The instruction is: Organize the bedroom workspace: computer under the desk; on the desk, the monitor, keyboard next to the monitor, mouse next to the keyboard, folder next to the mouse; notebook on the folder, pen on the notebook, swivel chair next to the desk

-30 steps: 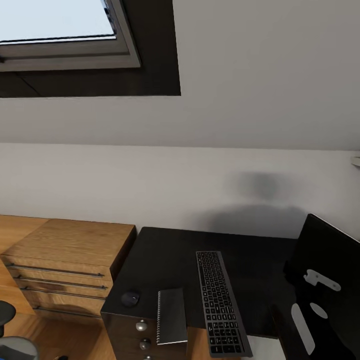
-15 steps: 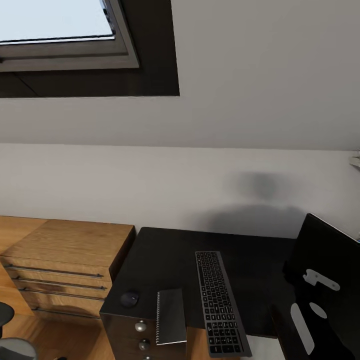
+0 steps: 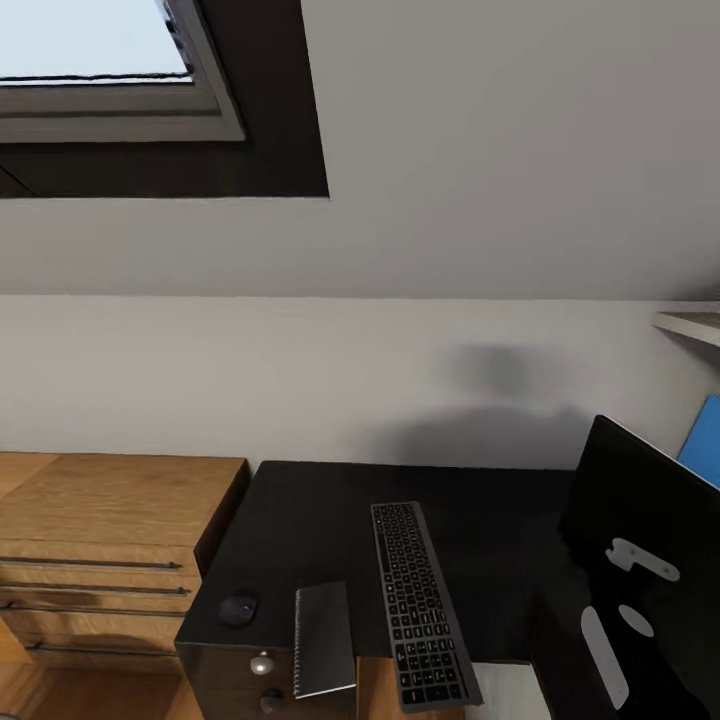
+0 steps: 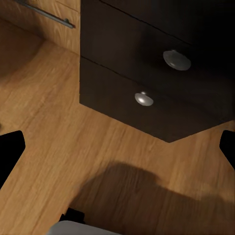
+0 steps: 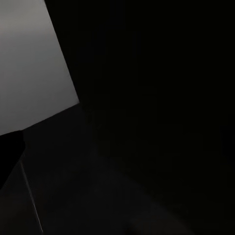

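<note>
The black desk (image 3: 320,520) carries the flat black keyboard (image 3: 415,600) lying lengthwise near its middle. Left of the keyboard lies the dark grey notebook (image 3: 323,640), overhanging the front edge. The small dark mouse (image 3: 238,608) sits left of the notebook near the desk's corner. At the right the wide black monitor (image 3: 650,560) stands on the desk. In the left wrist view my left gripper (image 4: 117,152) is open above the wooden floor, in front of the desk's black drawers (image 4: 147,73) with round silver knobs (image 4: 176,59). The right wrist view is nearly all dark, with a dark fingertip (image 5: 10,152) at one edge.
Low wooden drawers (image 3: 100,540) stand against the desk's left side. A bright blue flat panel (image 3: 705,440) shows beyond the monitor, under a wall shelf (image 3: 690,325). A roof window (image 3: 90,60) is above. A grey and black object (image 4: 83,227) lies on the floor near my left gripper.
The whole head view has shifted left, so the camera turned right. More of the blue panel and the shelf has come into view. The things on the desk have not moved.
</note>
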Available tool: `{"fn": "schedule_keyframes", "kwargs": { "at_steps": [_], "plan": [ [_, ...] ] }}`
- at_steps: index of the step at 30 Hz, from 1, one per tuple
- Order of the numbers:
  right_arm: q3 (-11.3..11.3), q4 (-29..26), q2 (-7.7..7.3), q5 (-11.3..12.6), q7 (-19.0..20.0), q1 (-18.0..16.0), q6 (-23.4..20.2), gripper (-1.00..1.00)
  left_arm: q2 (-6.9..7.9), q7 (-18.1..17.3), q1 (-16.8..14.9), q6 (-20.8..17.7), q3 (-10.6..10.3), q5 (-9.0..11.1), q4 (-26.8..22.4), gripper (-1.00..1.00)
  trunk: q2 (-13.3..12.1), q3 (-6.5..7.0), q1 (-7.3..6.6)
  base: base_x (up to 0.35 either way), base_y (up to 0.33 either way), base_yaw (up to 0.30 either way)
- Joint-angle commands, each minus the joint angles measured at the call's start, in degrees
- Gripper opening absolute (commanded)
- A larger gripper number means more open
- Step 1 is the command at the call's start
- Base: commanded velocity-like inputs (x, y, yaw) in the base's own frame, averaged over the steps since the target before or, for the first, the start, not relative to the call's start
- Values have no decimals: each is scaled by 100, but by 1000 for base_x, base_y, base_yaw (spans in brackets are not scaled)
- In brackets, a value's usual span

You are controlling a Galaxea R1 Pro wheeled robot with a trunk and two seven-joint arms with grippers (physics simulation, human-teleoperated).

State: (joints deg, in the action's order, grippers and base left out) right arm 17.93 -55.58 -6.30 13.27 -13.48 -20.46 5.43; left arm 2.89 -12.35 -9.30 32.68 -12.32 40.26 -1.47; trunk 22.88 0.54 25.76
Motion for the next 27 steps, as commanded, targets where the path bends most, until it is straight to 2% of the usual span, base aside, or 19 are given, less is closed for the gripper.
{"fn": "schedule_keyframes", "kwargs": {
  "at_steps": [1,9,17,27],
  "plan": [
    [-9,4,-3,60,-11,-2,32,100,1,-39,-2,10,-32,61,6,100,4,0,2,0,0,-67],
    [-14,4,-3,59,-7,-2,35,100,1,-39,-2,10,-32,61,6,100,4,6,2,4,0,-23],
    [-18,4,-2,53,-5,-2,37,100,1,-39,-2,15,-33,61,6,100,4,6,2,174,48,-2],
    [-17,4,-2,53,-4,-2,33,100,1,-39,-2,11,-33,61,6,100,4,6,2,31,7,-1]
  ]
}}
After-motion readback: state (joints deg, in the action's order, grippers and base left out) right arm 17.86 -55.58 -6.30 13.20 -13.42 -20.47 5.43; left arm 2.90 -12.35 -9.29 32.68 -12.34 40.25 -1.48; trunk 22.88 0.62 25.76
